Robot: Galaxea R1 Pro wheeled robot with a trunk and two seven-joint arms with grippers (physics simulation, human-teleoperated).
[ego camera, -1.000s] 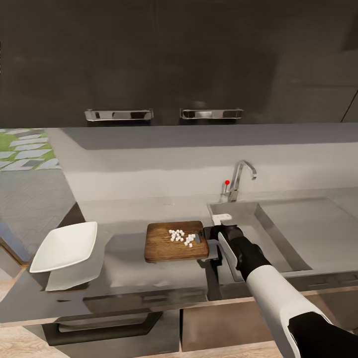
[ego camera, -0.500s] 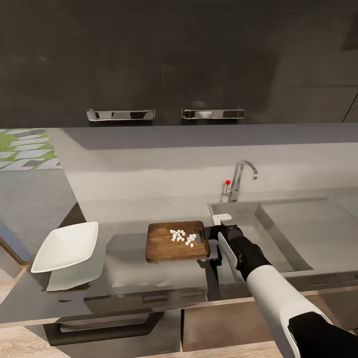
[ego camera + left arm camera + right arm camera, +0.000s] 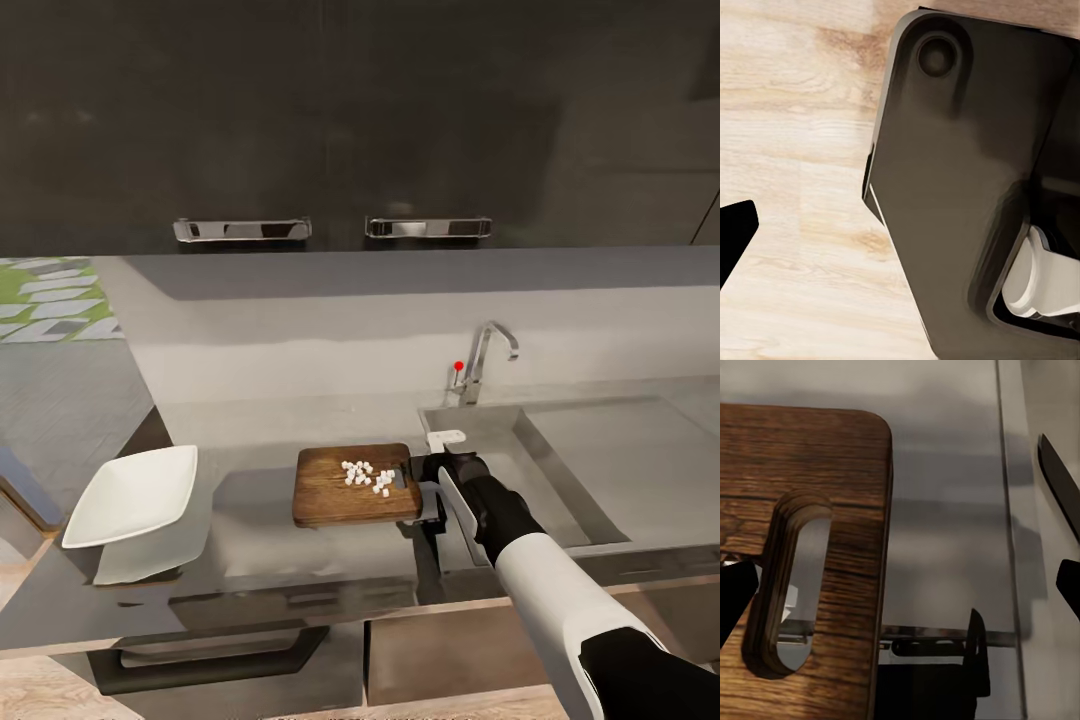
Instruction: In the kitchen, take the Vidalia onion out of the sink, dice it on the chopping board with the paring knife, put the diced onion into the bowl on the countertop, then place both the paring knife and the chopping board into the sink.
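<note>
The brown chopping board (image 3: 340,495) lies on the grey countertop (image 3: 260,540), just left of the sink (image 3: 500,425). Diced onion (image 3: 365,475), small white cubes, sits on the board's right half. My right gripper (image 3: 428,470) (image 3: 900,589) is open at the board's slotted end. One fingertip (image 3: 735,592) hangs over the board (image 3: 832,480) by the handle slot, the other (image 3: 1070,581) toward the sink. A slim dark pointed shape (image 3: 1059,480) lies there; I cannot tell if it is the paring knife. The white bowl (image 3: 135,495) stands at the counter's left end. The Vidalia onion is the diced one on the board.
A chrome tap (image 3: 485,355) with a tiny red knob (image 3: 459,366) rises behind the sink, and a flat drainboard (image 3: 620,460) lies to its right. Dark wall cabinets (image 3: 330,120) hang above. My left gripper (image 3: 900,232) hangs low over wooden floor (image 3: 795,112), beside the robot's dark base (image 3: 967,150).
The head camera has shifted very slightly. The right arm, the board and the cubes stay where they were.
</note>
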